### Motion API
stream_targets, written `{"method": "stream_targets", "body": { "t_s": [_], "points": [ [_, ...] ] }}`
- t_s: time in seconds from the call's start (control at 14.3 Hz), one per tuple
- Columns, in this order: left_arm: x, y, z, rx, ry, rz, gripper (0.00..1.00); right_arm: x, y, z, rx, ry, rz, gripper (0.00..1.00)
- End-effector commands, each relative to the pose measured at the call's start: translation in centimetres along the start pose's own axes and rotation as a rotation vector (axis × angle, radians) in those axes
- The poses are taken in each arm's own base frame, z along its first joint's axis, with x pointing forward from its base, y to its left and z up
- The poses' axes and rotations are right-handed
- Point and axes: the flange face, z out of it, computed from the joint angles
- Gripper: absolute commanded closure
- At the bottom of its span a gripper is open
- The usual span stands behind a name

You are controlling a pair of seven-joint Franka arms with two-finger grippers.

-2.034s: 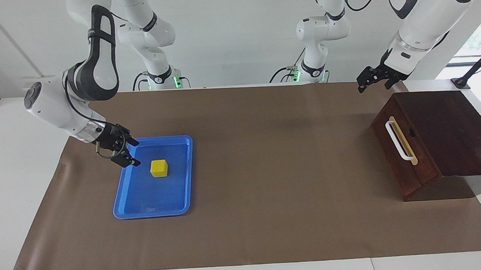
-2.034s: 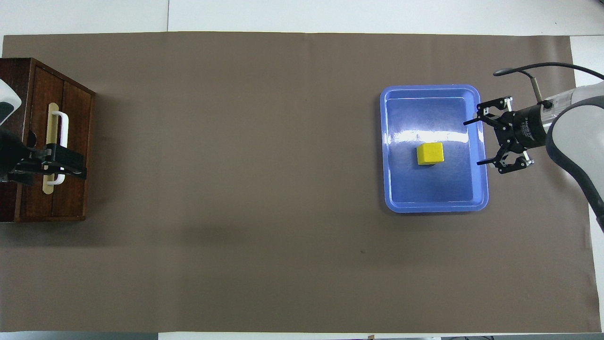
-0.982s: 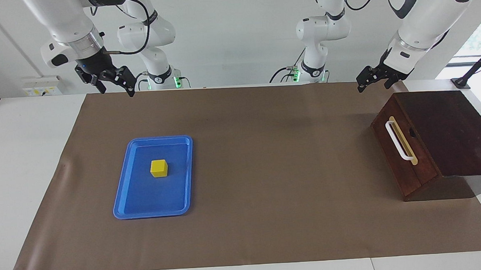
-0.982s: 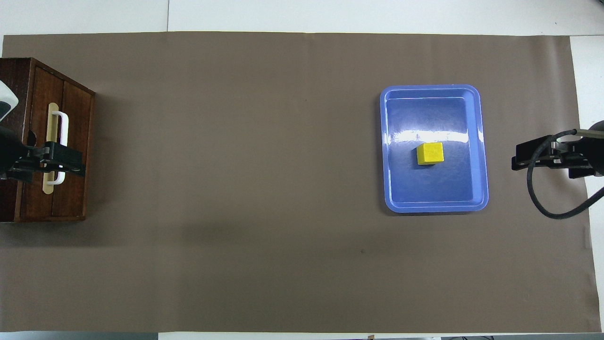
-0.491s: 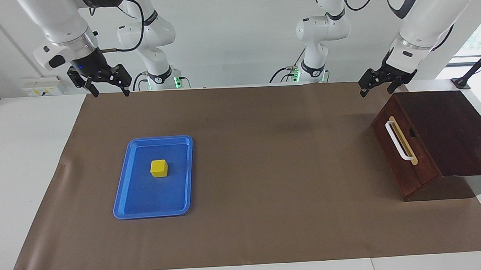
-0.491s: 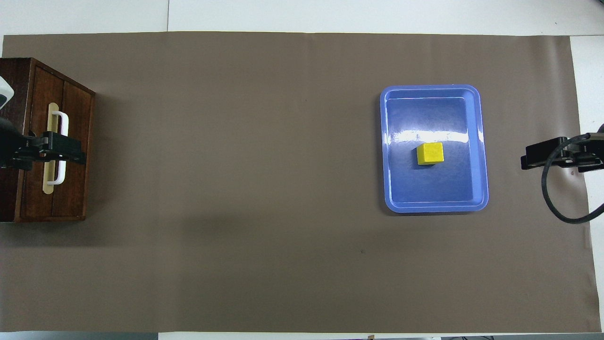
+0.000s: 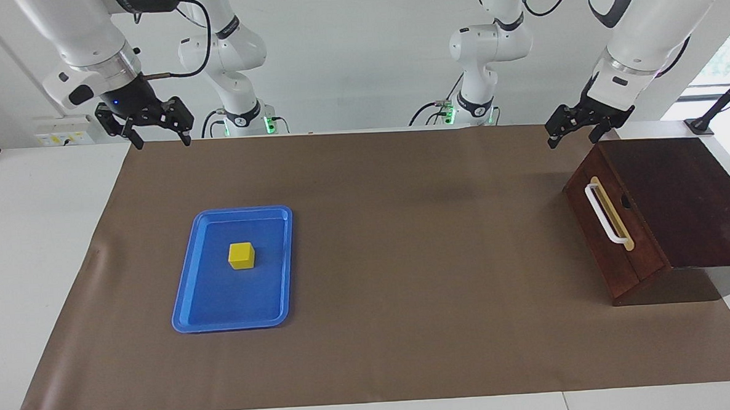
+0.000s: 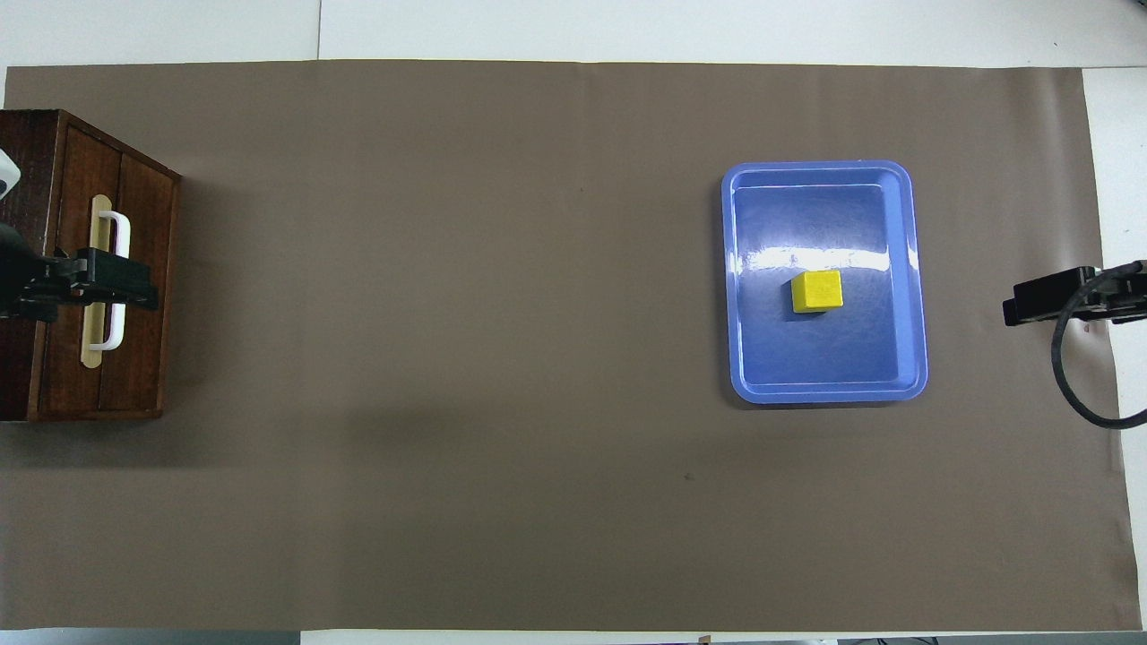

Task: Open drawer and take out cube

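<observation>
The yellow cube (image 7: 241,255) (image 8: 816,291) sits in a blue tray (image 7: 188,311) (image 8: 824,394) toward the right arm's end of the table. The drawer (image 7: 587,220) (image 8: 143,224), with a white bar handle (image 7: 606,214) (image 8: 116,331), is shut flush in its dark wooden box (image 7: 679,197) at the left arm's end. My left gripper (image 7: 570,139) (image 8: 134,287) hangs open in the air above the box's front, touching nothing. My right gripper (image 7: 160,141) (image 8: 1039,300) is raised, open and empty, well apart from the tray.
A brown mat (image 7: 404,259) covers the table. Two more white robot arms (image 7: 481,46) stand at the wall by the table's edge.
The right gripper has risen from beside the tray and drifted toward its own end of the table. The left gripper shifted slightly over the box. Cube and drawer have not moved.
</observation>
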Motion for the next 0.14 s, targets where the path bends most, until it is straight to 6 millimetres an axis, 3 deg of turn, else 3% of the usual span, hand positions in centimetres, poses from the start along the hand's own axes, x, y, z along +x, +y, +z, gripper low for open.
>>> {"method": "stream_targets", "body": {
  "t_s": [0.0, 0.07],
  "points": [
    [-0.75, -0.25, -0.09, -0.001, 0.004, -0.005, 0.00, -0.23, 0.37, 0.06, -0.016, 0.001, -0.022, 0.00],
    [-0.74, -0.24, -0.16, -0.001, 0.005, -0.005, 0.00, -0.23, 0.37, 0.06, -0.016, 0.001, -0.022, 0.00]
  ]
}}
